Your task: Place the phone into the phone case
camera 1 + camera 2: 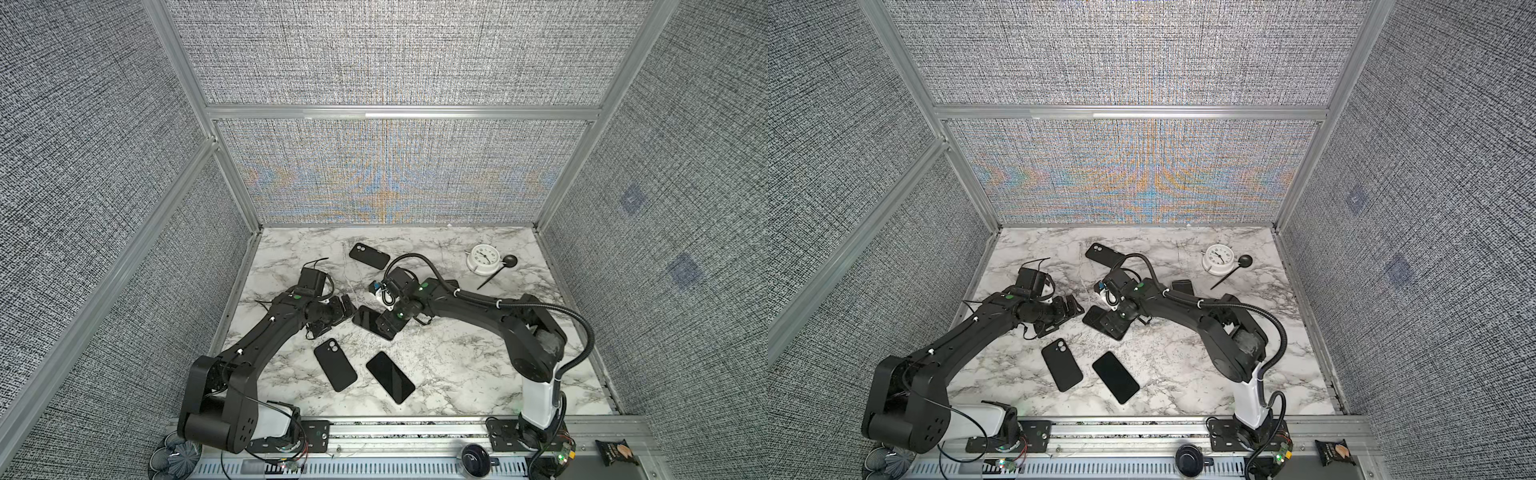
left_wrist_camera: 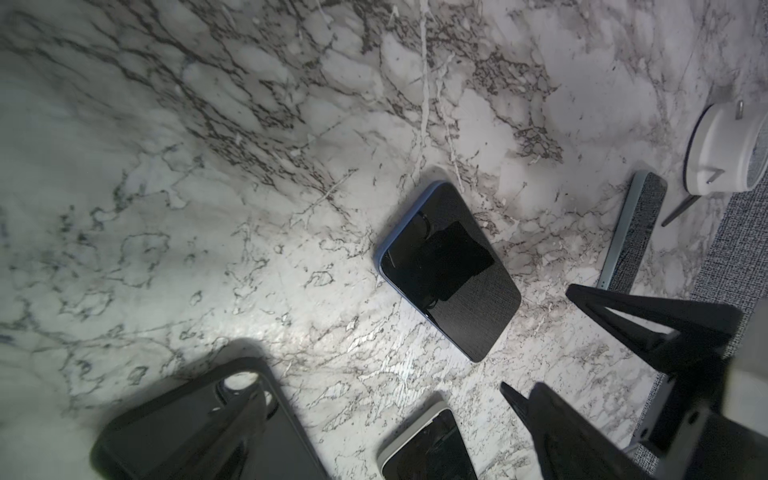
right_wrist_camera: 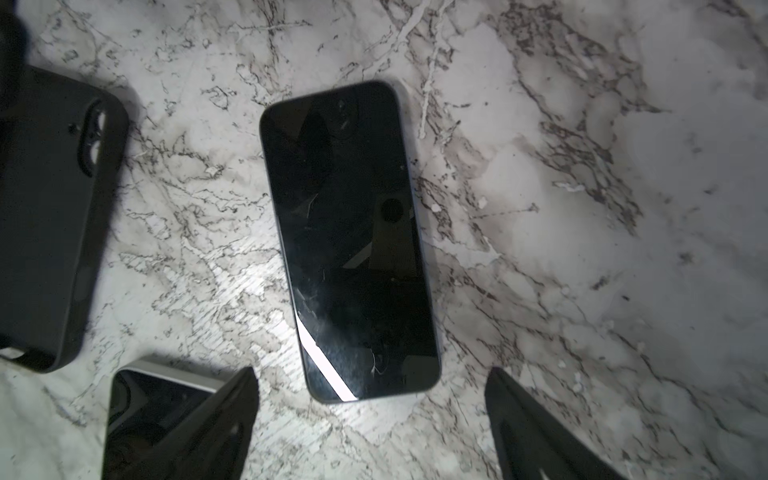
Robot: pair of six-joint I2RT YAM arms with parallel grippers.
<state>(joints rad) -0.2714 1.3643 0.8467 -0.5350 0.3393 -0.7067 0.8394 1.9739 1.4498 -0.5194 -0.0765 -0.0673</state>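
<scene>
A dark phone [image 3: 349, 241] lies screen up mid-table, also seen in both top views [image 1: 365, 319] [image 1: 1093, 316] and the left wrist view [image 2: 449, 270]. My right gripper [image 3: 370, 372] hovers open over its near end, a finger on each side, touching nothing [image 1: 385, 326]. A black phone case [image 1: 336, 364] with a camera cutout lies nearer the front [image 1: 1062, 365] [image 3: 50, 216] [image 2: 187, 428]. My left gripper [image 1: 345, 309] stands open and empty just left of the phone [image 2: 380, 390].
A second phone [image 1: 390, 377] with a pale rim lies right of the case. Another black case [image 1: 369, 256] sits at the back. A third phone [image 1: 1181, 285] lies behind the right arm. A white clock [image 1: 482, 259] and a black ladle [image 1: 509, 262] stand back right.
</scene>
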